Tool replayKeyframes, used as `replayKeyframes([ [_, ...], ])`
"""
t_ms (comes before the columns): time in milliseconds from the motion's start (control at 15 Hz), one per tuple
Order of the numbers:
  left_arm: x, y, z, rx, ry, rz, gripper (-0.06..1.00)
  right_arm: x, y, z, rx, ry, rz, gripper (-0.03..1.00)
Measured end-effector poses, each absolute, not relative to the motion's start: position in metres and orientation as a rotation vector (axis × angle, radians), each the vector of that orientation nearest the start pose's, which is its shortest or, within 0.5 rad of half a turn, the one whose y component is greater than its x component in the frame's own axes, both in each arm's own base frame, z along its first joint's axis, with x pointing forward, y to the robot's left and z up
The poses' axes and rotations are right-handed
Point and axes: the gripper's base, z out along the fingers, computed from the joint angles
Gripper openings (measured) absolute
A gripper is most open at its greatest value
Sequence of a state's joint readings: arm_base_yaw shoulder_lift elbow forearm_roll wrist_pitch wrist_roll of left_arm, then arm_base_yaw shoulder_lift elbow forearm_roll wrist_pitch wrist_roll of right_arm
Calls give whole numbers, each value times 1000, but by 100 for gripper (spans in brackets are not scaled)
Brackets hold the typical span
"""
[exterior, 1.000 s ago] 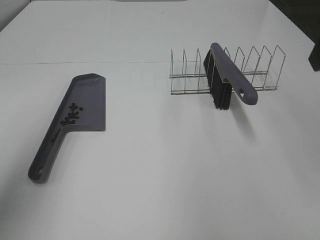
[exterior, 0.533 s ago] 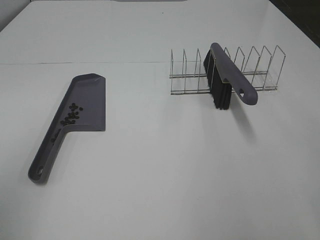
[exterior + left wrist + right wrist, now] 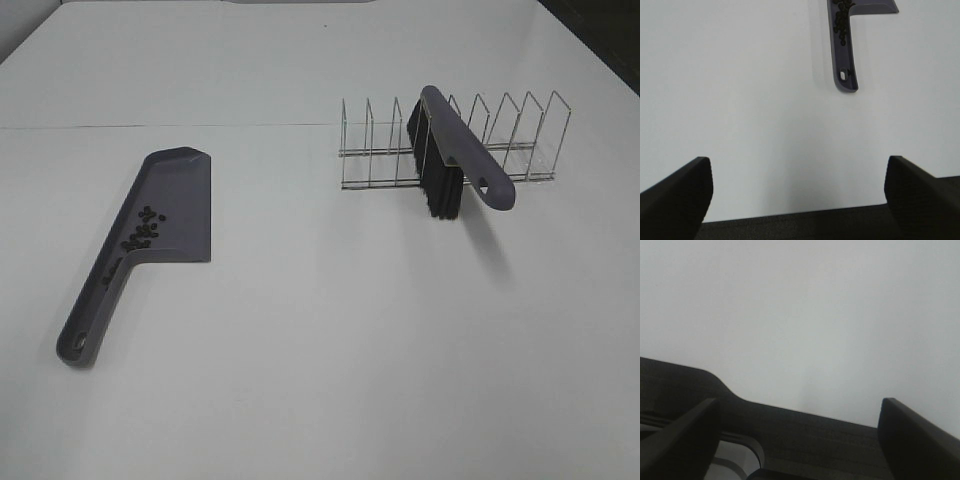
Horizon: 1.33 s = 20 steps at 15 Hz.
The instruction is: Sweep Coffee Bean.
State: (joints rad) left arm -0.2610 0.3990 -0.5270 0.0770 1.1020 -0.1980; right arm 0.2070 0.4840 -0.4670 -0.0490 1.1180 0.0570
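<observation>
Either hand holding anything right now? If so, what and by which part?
Nothing held. Left hand and right hand are both open and empty; the grey-purple plastic dustpan lies untouched on the white table.

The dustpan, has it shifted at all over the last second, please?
No. The dustpan lies at the same spot relative to the wire rack, beans still inside it.
</observation>
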Motion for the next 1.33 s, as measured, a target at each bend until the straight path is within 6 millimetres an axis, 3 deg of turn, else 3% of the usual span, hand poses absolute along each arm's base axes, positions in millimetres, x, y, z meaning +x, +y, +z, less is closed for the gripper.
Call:
replayKeyframes([
  [333,39,-4,278,134,2349,-106,86,39,5,256,-188,2435,74,72],
  [733,-6,10,283,104,2051,-141,86,14,0,261,-178,2248,101,72],
  [1000,-8,9,283,198,2029,-112,86,-3,-3,262,-179,2128,112,72],
  [1333,-8,5,281,250,2028,-133,86,-3,-3,262,-182,2128,112,72],
])
